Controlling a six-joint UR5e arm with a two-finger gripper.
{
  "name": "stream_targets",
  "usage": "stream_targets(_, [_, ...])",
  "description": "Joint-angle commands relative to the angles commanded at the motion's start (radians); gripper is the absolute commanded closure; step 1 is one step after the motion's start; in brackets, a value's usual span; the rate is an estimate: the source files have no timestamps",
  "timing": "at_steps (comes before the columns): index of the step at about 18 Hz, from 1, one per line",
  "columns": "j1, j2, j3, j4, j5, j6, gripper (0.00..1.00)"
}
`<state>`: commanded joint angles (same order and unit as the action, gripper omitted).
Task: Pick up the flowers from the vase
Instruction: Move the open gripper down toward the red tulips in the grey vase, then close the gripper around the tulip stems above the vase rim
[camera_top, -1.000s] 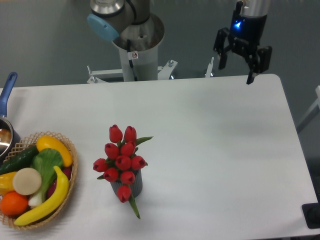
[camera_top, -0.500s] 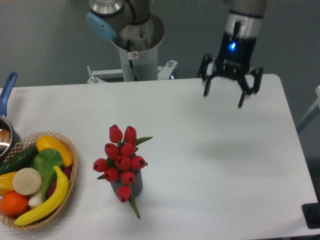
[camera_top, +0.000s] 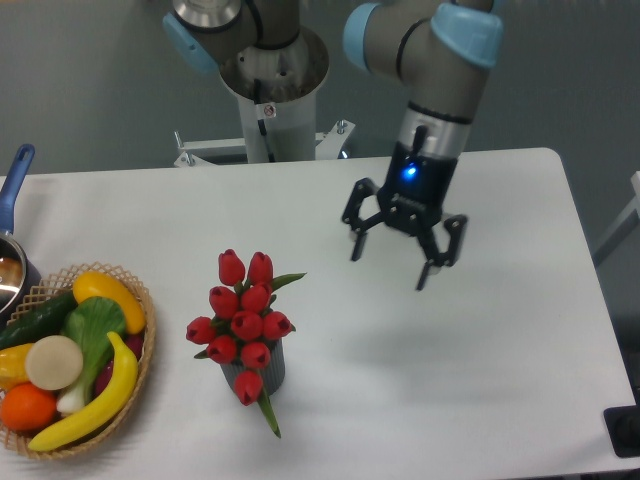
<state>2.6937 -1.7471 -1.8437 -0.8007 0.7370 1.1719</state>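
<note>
**Pincer wide open above the table, tulips waiting in the vase**

Fingers spread wide, the gripper (camera_top: 390, 265) hung over the white table (camera_top: 480, 380) with nothing between its jaws, a blue light glowing on its wrist just above. Both dark fingers pointed down and a faint shadow lay on the tabletop beneath and toward 5 o'clock of it. Up from the gripper, toward 12 o'clock, rose the grey arm with its light-blue joint caps, and the arm's base column (camera_top: 270, 95) stood behind the far table edge at about 11 o'clock.

Out at roughly 8 o'clock from the gripper, well apart from it, stood the flowers (camera_top: 243, 318): a bunch of red tulip buds with green leaves, still sitting in the vase (camera_top: 270, 372), a small dark ribbed cylinder mostly hidden behind the blooms. One bud drooped over the vase's front and a green leaf tip poked down past it toward 6 o'clock. Nothing touched the bunch.

Farther out, at 9 o'clock of the vase near the left table edge, sat a wicker basket (camera_top: 140, 385) loaded with a banana (camera_top: 95, 405), a yellow fruit, green vegetables and an orange. Above the basket, at the frame's left edge, a pot with a blue handle (camera_top: 15, 175) was partly in view.
</note>
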Motion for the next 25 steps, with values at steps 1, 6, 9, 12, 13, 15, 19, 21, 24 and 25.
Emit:
stream_targets(1, [-0.002,-0.006,-0.005,0.002,-0.017,0.008,0.00])
stream_targets(6, [-0.023,-0.008,-0.040,0.000,-0.042,0.020,0.00])
stream_targets(9, [-0.034,-0.008,-0.058,0.000,-0.116,0.018,0.00])
stream_targets(12, [-0.064,-0.034,-0.042,0.000,-0.119,0.018,0.00])
stream_targets(13, [-0.067,-0.038,-0.042,0.000,-0.120,0.018,0.00])
stream_targets(15, [-0.084,-0.052,-0.040,0.003,-0.125,0.020,0.00])
stream_targets(19, [-0.104,-0.077,-0.035,0.012,-0.142,0.022,0.00])
stream_targets(21, [-0.118,-0.081,-0.022,0.012,-0.145,0.018,0.00])
stream_targets(24, [-0.129,-0.106,0.000,0.014,-0.145,0.018,0.00])
stream_targets(25, [-0.141,-0.118,0.012,0.014,-0.145,0.020,0.00])
